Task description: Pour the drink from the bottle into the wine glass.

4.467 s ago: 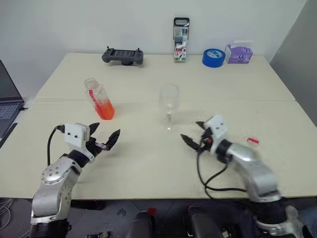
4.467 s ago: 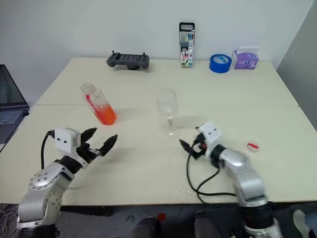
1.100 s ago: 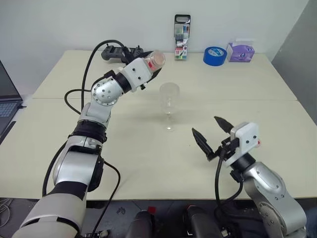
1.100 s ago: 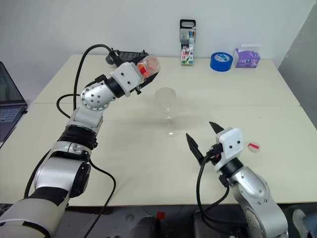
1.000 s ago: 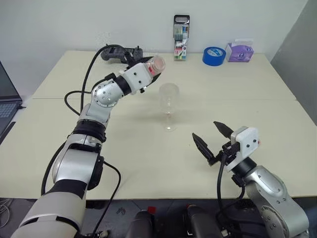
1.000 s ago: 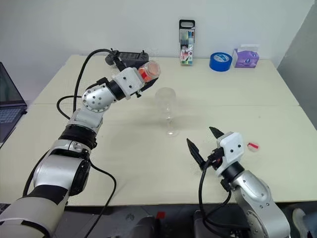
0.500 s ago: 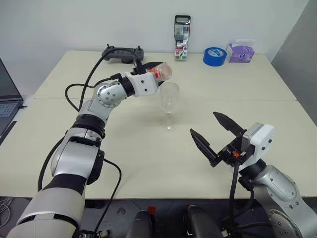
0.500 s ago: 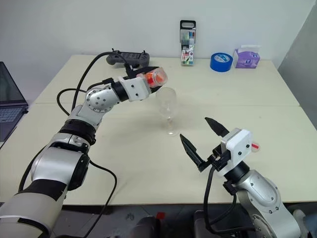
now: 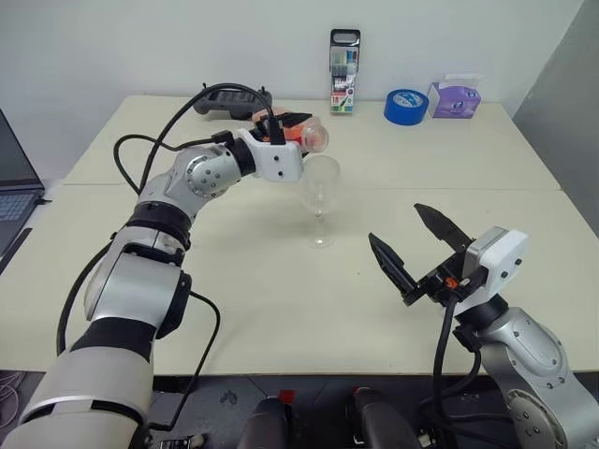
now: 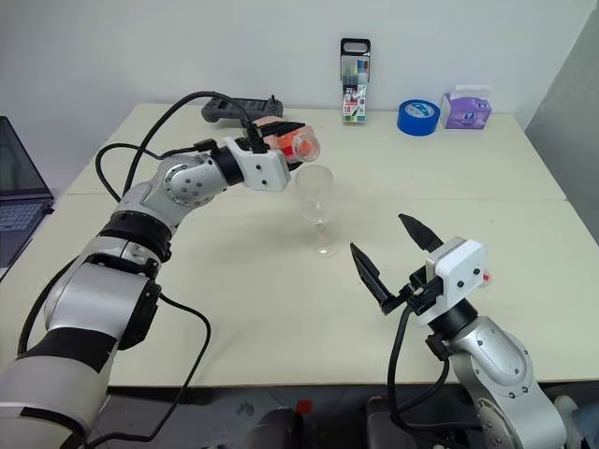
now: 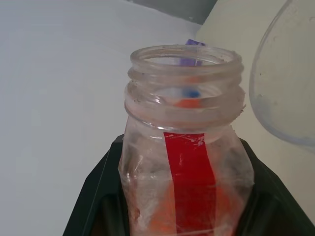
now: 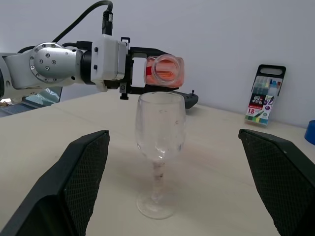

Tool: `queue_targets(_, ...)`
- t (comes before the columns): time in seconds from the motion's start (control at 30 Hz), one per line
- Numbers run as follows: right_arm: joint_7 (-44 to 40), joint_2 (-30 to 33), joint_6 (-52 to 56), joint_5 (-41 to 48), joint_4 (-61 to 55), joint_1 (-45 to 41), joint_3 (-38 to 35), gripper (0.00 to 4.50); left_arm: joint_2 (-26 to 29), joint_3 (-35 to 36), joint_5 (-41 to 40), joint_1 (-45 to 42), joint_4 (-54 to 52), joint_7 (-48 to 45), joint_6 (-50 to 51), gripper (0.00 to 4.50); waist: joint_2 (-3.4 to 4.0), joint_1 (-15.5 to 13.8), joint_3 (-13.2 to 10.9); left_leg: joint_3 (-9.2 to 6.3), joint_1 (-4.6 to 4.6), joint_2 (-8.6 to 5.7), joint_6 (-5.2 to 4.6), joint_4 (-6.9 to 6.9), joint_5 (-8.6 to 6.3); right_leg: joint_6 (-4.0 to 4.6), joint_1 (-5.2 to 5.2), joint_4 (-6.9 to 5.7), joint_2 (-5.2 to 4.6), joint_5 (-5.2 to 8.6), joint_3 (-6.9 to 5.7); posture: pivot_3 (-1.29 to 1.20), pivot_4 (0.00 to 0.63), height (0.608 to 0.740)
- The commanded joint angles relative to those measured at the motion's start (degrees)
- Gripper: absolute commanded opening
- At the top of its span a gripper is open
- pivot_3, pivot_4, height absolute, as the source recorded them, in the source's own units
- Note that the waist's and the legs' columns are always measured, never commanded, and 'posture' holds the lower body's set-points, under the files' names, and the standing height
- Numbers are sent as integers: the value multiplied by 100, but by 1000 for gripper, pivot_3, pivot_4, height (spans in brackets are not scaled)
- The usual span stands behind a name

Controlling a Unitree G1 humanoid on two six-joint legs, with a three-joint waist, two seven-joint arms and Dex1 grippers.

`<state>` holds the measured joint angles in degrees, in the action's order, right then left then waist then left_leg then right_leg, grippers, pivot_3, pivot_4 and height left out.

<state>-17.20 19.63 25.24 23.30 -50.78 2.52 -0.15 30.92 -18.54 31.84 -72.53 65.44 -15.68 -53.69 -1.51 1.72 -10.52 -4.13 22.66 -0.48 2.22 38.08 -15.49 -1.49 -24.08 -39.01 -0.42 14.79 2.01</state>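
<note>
The wine glass (image 9: 320,192) stands upright in the middle of the table. My left gripper (image 9: 298,134) is shut on the bottle (image 9: 307,137), holding it about level just above and behind the glass rim. The bottle has no cap on, and its open mouth (image 12: 165,70) faces the glass. The orange-red drink (image 11: 167,206) lies inside the bottle, and I see no stream leaving it. The glass bowl (image 12: 160,123) looks dry apart from a faint tint low down. My right gripper (image 9: 397,224) hovers open above the table, in front of and to the right of the glass, holding nothing.
Along the back edge stand a game controller (image 9: 225,96), a clear case of coloured pens (image 9: 343,72), a blue tape roll (image 9: 404,107) and a purple box (image 9: 452,98). A laptop (image 9: 7,196) sits at the far left.
My left wrist has rolled and tipped the bottle to about level, its mouth now close over the glass rim. The right gripper has risen a little and stayed open.
</note>
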Motion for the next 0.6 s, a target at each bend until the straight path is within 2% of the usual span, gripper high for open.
queue_targets(0.03, 49, -75, -140, 55, -57, -6, -77, 4500, 177, -92, 210, -321, -57, 445, -161, 1923, 0, 1, 0, 0, 0, 0, 0, 0, 0, 0, 0, -1, 0, 0, 0, 0, 150, 740)
queue_targets(0.33, 5, -80, -168, 9, 46, 9, -35, 4500, 430, -477, 878, -468, -23, 1350, -315, 1923, 0, 0, 0, 0, 0, 1, 0, 0, 0, 0, 0, -2, -1, 0, 0, 0, 150, 740)
queue_targets(0.6, -22, -74, -187, -8, 104, -27, -32, 4500, 469, -685, 1147, -594, 83, 1805, -334, 1923, 0, 0, 0, 1, 0, 0, 0, 1, 0, 0, 0, -3, -2, 0, -1, 0, 150, 740)
